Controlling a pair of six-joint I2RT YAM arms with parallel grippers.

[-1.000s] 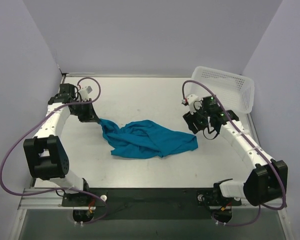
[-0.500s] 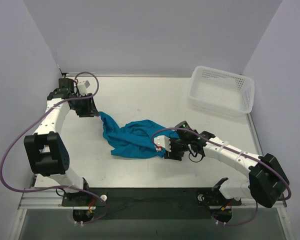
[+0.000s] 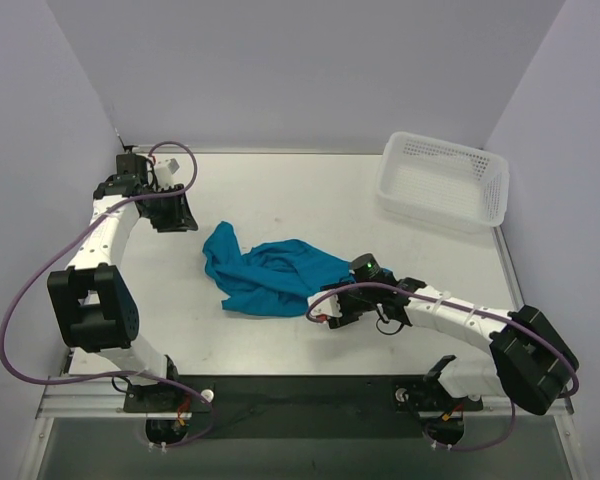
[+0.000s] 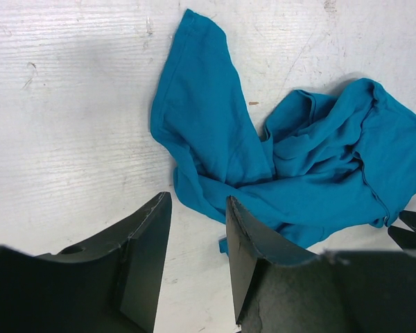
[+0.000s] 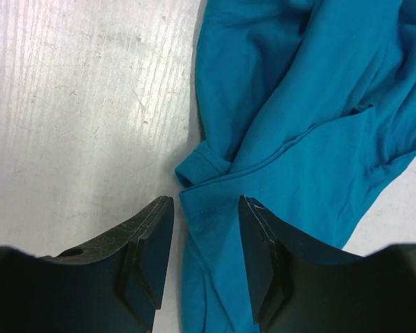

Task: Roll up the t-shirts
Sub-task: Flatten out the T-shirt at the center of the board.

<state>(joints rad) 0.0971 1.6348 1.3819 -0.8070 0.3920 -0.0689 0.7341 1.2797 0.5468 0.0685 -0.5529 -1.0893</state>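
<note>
Between our right gripper [image 5: 204, 208] fingers, parted | we are seeing the t-shirt [image 5: 298, 104] hem only by wrist view | left gripper [image 4: 197, 208] gaping narrowly, cloth at 1 o'clock

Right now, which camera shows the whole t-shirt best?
Top external view: the crumpled t-shirt lies fully in frame. The left wrist view cuts it at the right edge; the right wrist view shows only part.
</note>
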